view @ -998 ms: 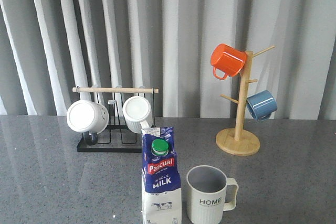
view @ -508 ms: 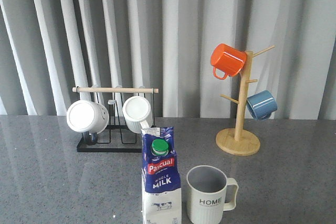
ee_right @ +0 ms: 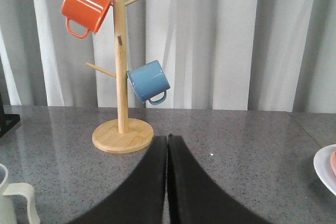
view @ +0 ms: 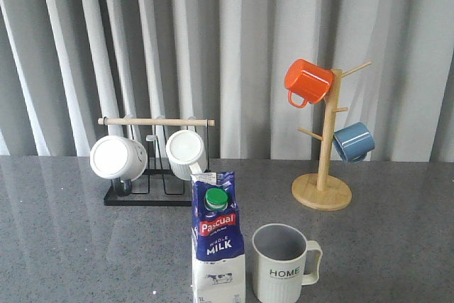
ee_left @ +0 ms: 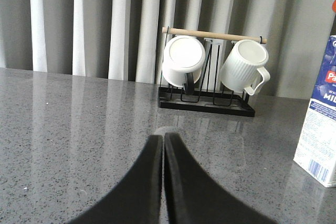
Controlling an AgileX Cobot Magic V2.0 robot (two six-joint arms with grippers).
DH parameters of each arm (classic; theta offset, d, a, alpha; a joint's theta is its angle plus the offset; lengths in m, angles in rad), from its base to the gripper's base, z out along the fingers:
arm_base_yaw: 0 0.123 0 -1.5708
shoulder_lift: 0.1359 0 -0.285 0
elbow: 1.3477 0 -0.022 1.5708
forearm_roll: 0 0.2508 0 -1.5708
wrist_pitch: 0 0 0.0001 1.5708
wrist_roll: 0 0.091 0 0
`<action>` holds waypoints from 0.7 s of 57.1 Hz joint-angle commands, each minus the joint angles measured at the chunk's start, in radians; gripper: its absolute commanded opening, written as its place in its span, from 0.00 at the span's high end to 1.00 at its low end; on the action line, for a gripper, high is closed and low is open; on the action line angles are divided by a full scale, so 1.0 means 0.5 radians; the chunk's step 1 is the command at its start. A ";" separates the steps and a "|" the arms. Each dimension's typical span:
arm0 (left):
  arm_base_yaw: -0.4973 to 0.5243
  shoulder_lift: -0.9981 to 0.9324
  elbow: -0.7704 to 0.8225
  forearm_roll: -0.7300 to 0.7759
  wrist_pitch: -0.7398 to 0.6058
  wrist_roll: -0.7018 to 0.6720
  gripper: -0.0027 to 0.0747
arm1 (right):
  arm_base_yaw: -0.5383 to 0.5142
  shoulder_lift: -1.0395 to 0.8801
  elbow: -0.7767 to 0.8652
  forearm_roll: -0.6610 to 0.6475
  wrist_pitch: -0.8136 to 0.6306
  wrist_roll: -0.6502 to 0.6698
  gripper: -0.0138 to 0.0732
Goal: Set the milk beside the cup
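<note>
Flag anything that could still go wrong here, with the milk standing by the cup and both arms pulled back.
1. The milk is tall and narrow, close beside the cup near the table's front edge; a passing arm could tip it.
2. Only a small gap shows between carton and cup, so a nudge to either could knock the other.
3. Both the left tool and right tool are shut and empty, so neither could catch a fall.

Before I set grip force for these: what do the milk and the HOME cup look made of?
The milk looks like coated paperboard: folded gable top, printed panels, slight sheen, with a plastic-looking green cap. The cup looks like matte glazed ceramic, with thick ribbed walls and a dull grey inside, though plastic cannot be ruled out.
</note>
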 commanded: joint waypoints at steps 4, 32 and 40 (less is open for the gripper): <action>-0.003 -0.021 -0.031 -0.022 -0.140 -0.007 0.97 | -0.014 -0.010 -0.054 -0.019 -0.143 -0.011 0.85; -0.003 -0.021 -0.031 -0.022 -0.140 -0.007 0.97 | -0.014 -0.089 -0.021 -0.032 -0.133 -0.068 0.85; -0.001 -0.021 -0.031 -0.022 -0.137 -0.007 0.97 | -0.014 -0.395 0.197 -0.072 -0.055 -0.123 0.85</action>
